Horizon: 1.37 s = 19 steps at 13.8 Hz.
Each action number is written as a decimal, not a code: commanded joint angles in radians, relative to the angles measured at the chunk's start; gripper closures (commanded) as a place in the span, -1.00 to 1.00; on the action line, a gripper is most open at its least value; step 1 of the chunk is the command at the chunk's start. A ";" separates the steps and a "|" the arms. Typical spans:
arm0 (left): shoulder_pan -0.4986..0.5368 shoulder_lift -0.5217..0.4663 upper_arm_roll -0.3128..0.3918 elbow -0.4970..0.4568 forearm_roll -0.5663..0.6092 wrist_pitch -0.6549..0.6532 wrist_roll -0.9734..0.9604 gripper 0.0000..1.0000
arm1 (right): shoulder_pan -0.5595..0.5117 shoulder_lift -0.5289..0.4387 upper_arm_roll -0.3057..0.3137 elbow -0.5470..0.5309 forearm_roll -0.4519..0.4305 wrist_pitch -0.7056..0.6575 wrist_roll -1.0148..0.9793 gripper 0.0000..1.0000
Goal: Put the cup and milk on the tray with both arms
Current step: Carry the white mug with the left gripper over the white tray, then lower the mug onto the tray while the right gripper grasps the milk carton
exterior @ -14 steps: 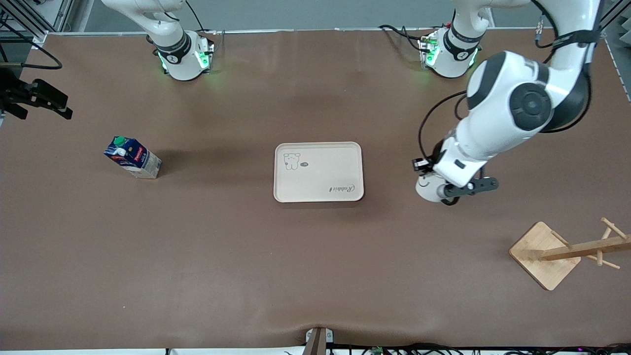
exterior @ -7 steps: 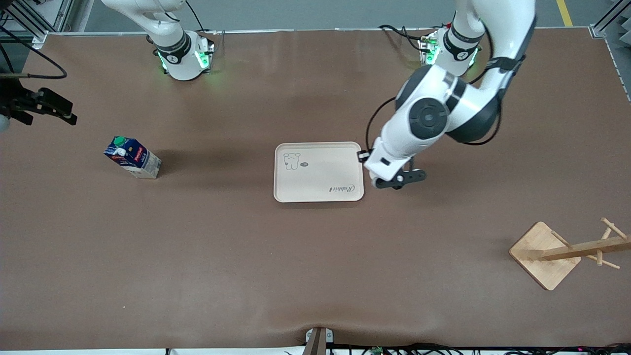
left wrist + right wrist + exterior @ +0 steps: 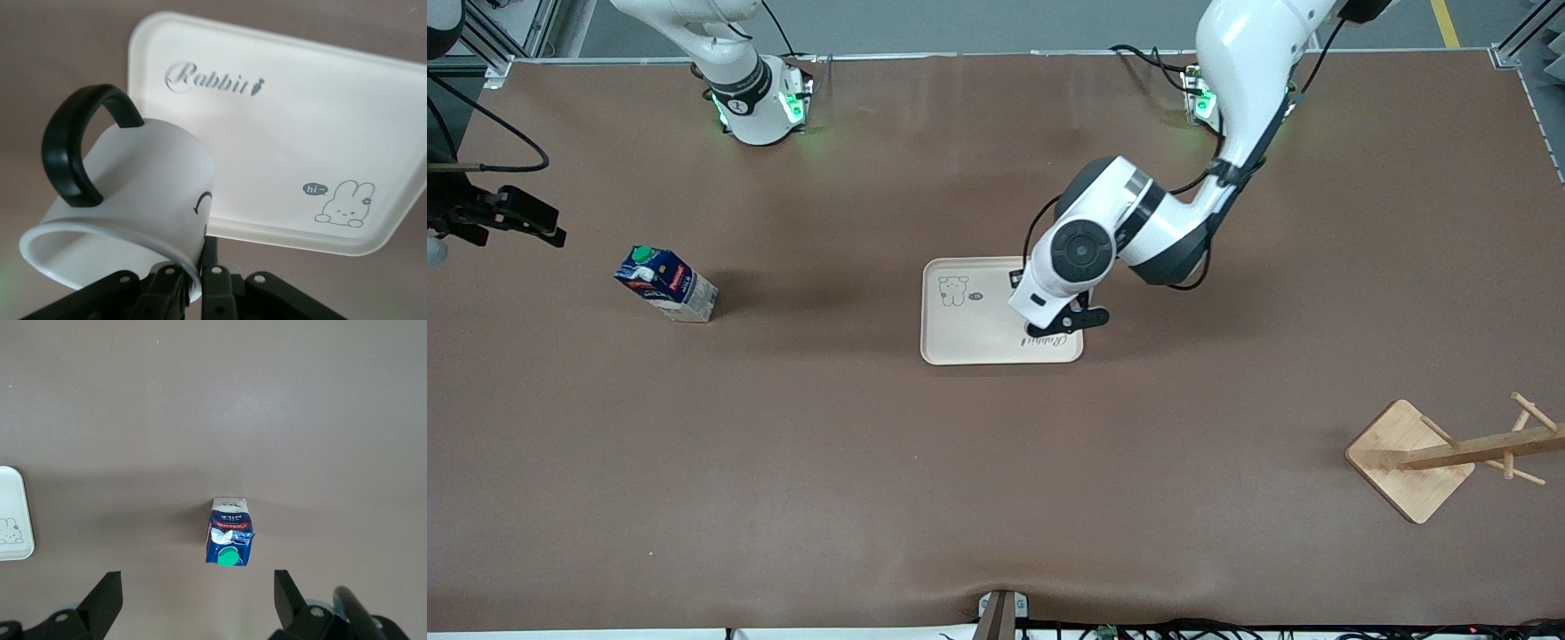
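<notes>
In the left wrist view the cup (image 3: 140,180), white with a black handle, is tilted on its side, and my left gripper (image 3: 193,280) is shut on its rim. It hangs over the cream tray (image 3: 320,120), at the end with the "Rabbit" script. In the front view the left gripper (image 3: 1063,324) is over the tray (image 3: 978,311), and the arm's wrist hides the cup. The milk (image 3: 665,284) stands on the table toward the right arm's end. My right gripper (image 3: 197,600) is open, high above the table, with the milk (image 3: 229,532) below it.
A wooden rack with pegs on a square base (image 3: 1409,458) stands toward the left arm's end, nearer the front camera. The right gripper (image 3: 511,213) shows at the table's edge at the right arm's end. A corner of the tray (image 3: 12,513) shows in the right wrist view.
The left arm has swung with the cup from the left arm's end of the table to over the tray. The right gripper has shifted slightly toward the milk.
</notes>
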 commanded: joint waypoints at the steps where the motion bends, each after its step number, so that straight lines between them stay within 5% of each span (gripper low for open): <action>1: -0.018 0.082 0.008 0.080 -0.015 -0.022 -0.030 1.00 | -0.021 0.019 0.010 0.026 -0.001 -0.006 -0.008 -1.00; 3: -0.035 0.099 0.008 0.082 -0.017 -0.020 -0.030 1.00 | -0.012 0.112 0.013 0.028 0.001 -0.031 -0.013 -1.00; 13: -0.034 0.151 0.009 0.080 -0.086 -0.020 -0.045 1.00 | -0.028 0.189 0.010 0.008 0.012 -0.097 -0.004 -1.00; 17: -0.027 0.154 0.017 0.080 -0.081 -0.020 -0.051 0.13 | -0.088 0.251 0.010 0.013 0.012 -0.145 -0.016 -1.00; 19: -0.021 0.153 0.019 0.082 -0.081 -0.020 -0.051 0.00 | -0.087 0.251 0.010 0.010 0.012 -0.136 -0.008 -1.00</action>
